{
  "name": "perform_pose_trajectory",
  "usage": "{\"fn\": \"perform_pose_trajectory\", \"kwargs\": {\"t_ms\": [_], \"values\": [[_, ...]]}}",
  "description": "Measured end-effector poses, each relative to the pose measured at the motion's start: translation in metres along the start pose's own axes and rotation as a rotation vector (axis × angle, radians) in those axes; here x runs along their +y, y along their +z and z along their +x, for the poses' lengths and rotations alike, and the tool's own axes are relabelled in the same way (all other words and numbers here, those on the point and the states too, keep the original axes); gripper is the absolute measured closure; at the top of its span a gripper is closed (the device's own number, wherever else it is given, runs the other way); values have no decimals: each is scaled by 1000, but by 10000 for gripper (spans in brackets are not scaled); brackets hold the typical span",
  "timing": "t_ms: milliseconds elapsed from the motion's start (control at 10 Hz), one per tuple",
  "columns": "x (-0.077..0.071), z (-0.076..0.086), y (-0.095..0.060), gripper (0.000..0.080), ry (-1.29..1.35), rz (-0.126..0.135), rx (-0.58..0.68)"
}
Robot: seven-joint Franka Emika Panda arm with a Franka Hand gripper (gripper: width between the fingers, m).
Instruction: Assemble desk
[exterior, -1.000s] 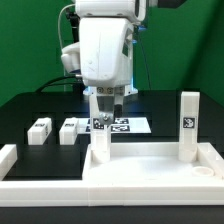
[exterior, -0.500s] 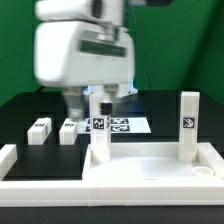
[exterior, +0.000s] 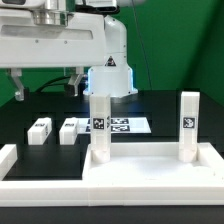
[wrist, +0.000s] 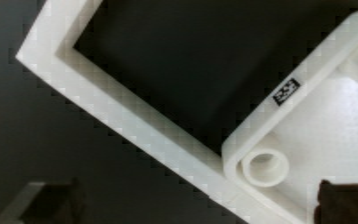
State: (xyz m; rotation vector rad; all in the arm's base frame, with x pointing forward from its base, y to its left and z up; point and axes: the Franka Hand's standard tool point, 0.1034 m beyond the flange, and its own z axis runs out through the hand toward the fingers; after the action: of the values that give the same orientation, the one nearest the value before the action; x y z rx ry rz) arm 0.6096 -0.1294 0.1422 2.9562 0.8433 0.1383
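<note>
Tabletop runs out of frame; fingers blurred, spread apart.

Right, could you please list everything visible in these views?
table: one, black, under everything.
tabletop: one, white, nearest the exterior camera.
marker board: one, white with black tags, behind the tabletop.
standing legs: two, white, upright at the tabletop's far corners.
loose legs: two, white, lying on the table, exterior view's left of the marker board.
border rails: two stretches visible, white, flanking the tabletop.
arm: one, white, behind the marker board.
end effector: one, white, open and empty, above a rail corner.
</note>
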Motion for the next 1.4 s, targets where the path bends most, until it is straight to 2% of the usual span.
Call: {"fn": "perform_pose_trajectory", "kwargs": {"t_ms": [100, 200, 300, 400, 500, 600, 900, 1000, 1100, 1200, 1300, 1400], "values": [[0, 0, 1, 151, 52, 2, 0], [-2, -5, 2, 151, 133, 16, 5], [-4, -26, 4, 151, 269, 56, 2], [-7, -35, 6, 151, 400, 84, -32], [-10, -32, 5, 151, 525, 119, -74], [-6, -28, 5, 151, 606, 137, -79], [-8, -26, 8, 151, 786, 128, -87], [-7, -27, 9, 151, 857, 136, -98], [4, -25, 14, 151, 957, 165, -99], [-9, -43, 39, 151, 1015, 174, -91], [-16, -75, 39, 151, 1002, 207, -141], [5, -97, 32, 151, 985, 217, -111]]}}
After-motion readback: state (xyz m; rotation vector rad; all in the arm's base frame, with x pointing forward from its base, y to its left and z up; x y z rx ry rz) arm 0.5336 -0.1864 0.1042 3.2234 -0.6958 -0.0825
